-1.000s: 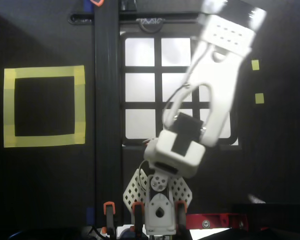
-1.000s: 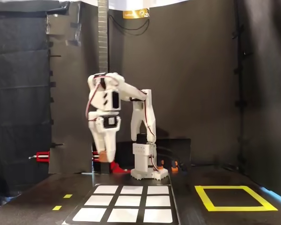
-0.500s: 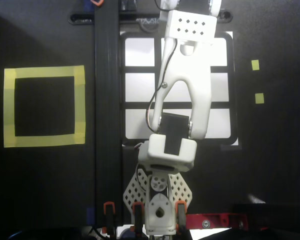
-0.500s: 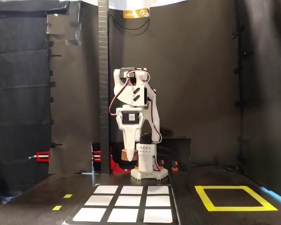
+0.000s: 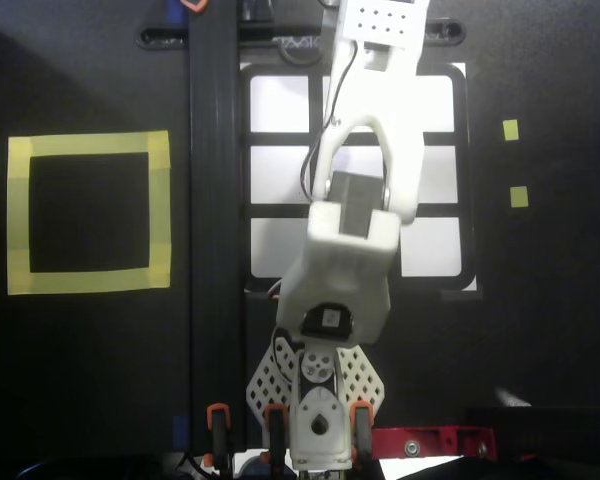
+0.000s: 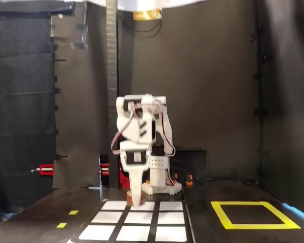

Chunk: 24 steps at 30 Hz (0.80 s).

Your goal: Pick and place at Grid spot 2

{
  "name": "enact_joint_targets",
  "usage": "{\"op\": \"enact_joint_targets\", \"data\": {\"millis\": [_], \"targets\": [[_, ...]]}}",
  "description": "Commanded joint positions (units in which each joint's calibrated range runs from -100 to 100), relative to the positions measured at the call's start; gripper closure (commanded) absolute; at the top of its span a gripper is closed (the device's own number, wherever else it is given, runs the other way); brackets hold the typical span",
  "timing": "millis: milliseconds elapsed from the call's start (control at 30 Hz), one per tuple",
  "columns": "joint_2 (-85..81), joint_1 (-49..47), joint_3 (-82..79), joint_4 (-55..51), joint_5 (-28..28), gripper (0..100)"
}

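**Target cell.** The middle cell of the grid's top row lies almost wholly under my arm (image 5: 365,170) in the overhead view. In the fixed view it is the middle cell (image 6: 134,233) of the row nearest the camera, and it is bare.

**Pincer.** My pincer (image 6: 136,200) points straight down over the grid (image 5: 280,210). It appears clenched on a small brown piece (image 6: 130,195) at its tip, though the picture is blurred there. In the fixed view the tip shows against the row nearest my base (image 6: 156,188), at about 12 o'clock from the target cell. I cannot tell whether it touches the surface or hangs above it. In the overhead view my wrist reaches toward 12 o'clock, up to the picture's edge, and the fingertips are hidden.

**Surroundings.** In the overhead view a yellow tape square (image 5: 88,143) sits at 9 o'clock from the grid. Two yellow tabs (image 5: 510,129) sit at 3 o'clock, and my base is at 6 o'clock.

**Progress.** I judge the pick done and the carry nearly over. The piece is not yet set down in the target cell, and I have not yet let go.
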<state>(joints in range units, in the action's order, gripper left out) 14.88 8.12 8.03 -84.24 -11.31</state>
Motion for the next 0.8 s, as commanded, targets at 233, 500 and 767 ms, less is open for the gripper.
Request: {"op": "enact_joint_targets", "data": {"millis": [233, 500, 767], "targets": [[7.4, -0.4, 0.4, 4.8, -0.1, 90], [9.8, 0.8, 0.3, 7.0, -1.2, 90], [10.6, 0.5, -1.2, 7.2, -2.1, 89]]}}
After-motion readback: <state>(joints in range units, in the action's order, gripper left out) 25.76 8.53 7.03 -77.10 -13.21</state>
